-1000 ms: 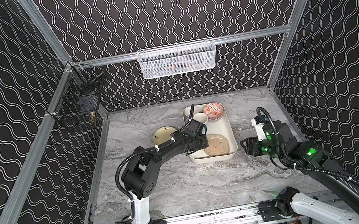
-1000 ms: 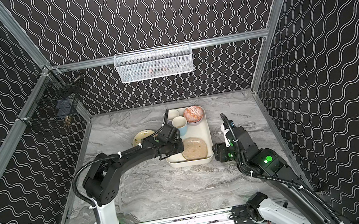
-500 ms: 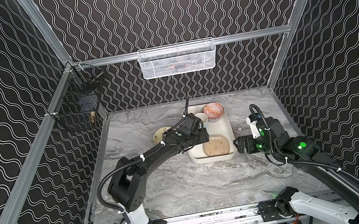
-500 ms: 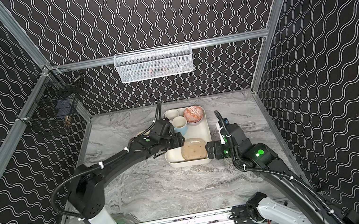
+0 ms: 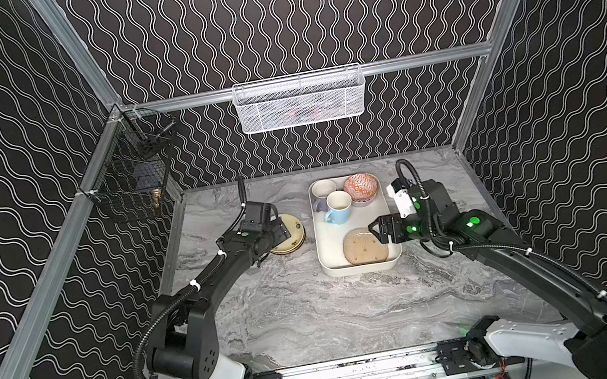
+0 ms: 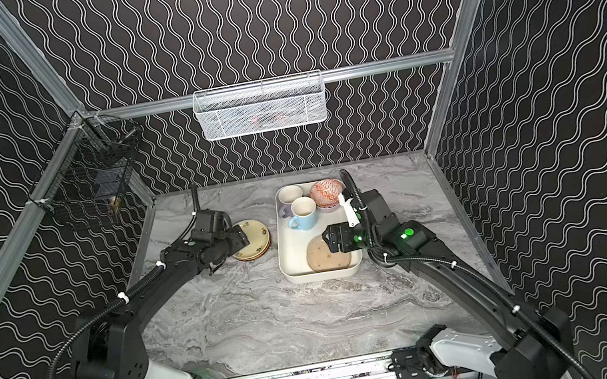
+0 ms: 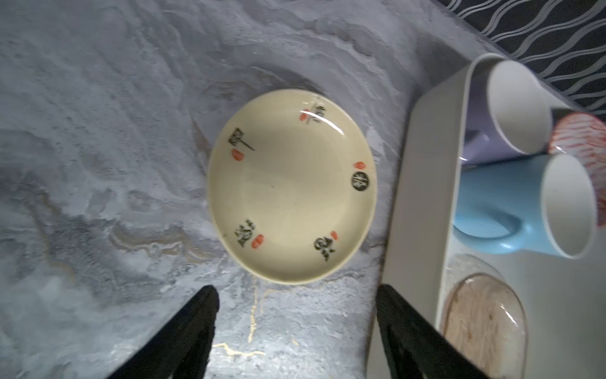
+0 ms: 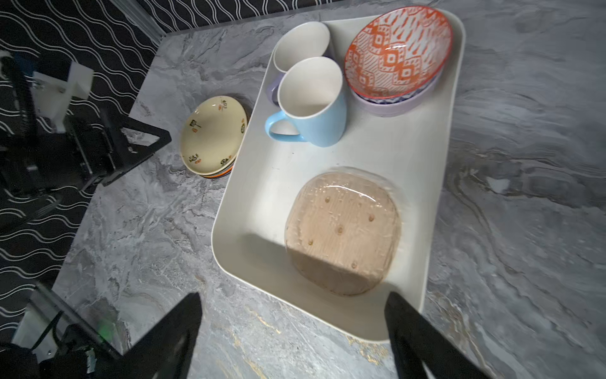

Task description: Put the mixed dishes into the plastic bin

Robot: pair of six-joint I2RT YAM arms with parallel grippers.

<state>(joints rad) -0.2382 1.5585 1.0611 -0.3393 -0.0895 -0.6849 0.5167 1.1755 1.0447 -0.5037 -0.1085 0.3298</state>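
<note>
Where the bin sits: we find the bin (image 5: 328, 245) on the marble table (image 5: 315, 315), far and right of middle, its long sides running near to far.
Far end of bin: a lilac mug (image 5: 322, 191) stands in the far left corner. A blue mug (image 5: 338, 207) stands just beside it on the near side, handle to the left. An orange bowl (image 5: 361, 186) rests tilted inside a lavender bowl (image 8: 393, 105) in the far right corner.
Near end of bin: a tan plate (image 5: 364, 246) lies flat toward the right wall.
Plates outside: a stack (image 5: 295, 238) sits on the table just left of the bin, with a yellow plate (image 7: 292, 187) on top. In the right wrist view we see orange and black rims beneath it.
Left gripper: our left gripper (image 7: 296, 292) hangs at the stack's left edge, fingers apart, nothing between them.
Right gripper: our right gripper (image 5: 378, 233) hangs over the bin's right wall by the tan plate, fingers spread and empty.
Contact: neither gripper touches what lies beneath it.
Walls: a white mesh basket (image 5: 301, 100) hangs on the far wall and a black wire basket (image 5: 135, 178) on the left wall.
</note>
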